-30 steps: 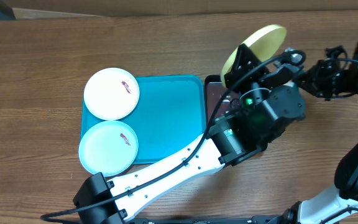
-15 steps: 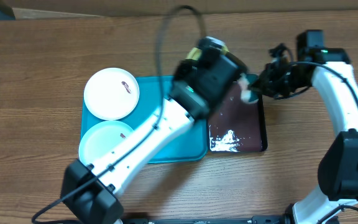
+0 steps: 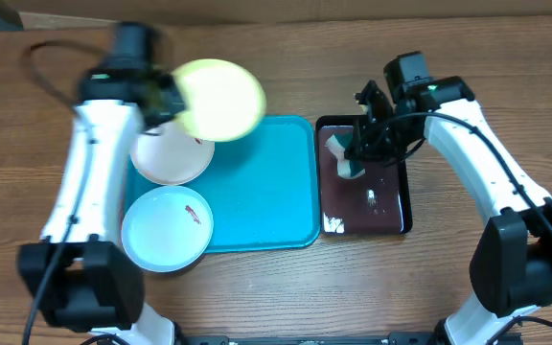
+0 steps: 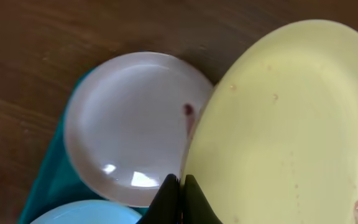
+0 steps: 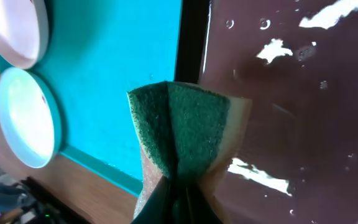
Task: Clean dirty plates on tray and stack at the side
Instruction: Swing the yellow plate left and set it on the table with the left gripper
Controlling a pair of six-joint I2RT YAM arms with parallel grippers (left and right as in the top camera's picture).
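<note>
Yellow-green plate (image 3: 220, 99) is clamped in the left jaws, green sponge (image 5: 182, 124) in the right jaws.

overhead looks straight down on the table (image 3: 372, 287); 2 close wrist views look downward, all sharing the tray (image 3: 266, 192).

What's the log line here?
left gripper: shut on yellow plate, airborne | right gripper: shut on sponge, over black tray | white plate, blue plate: smeared

no legible text, no labels, no numbers
</note>
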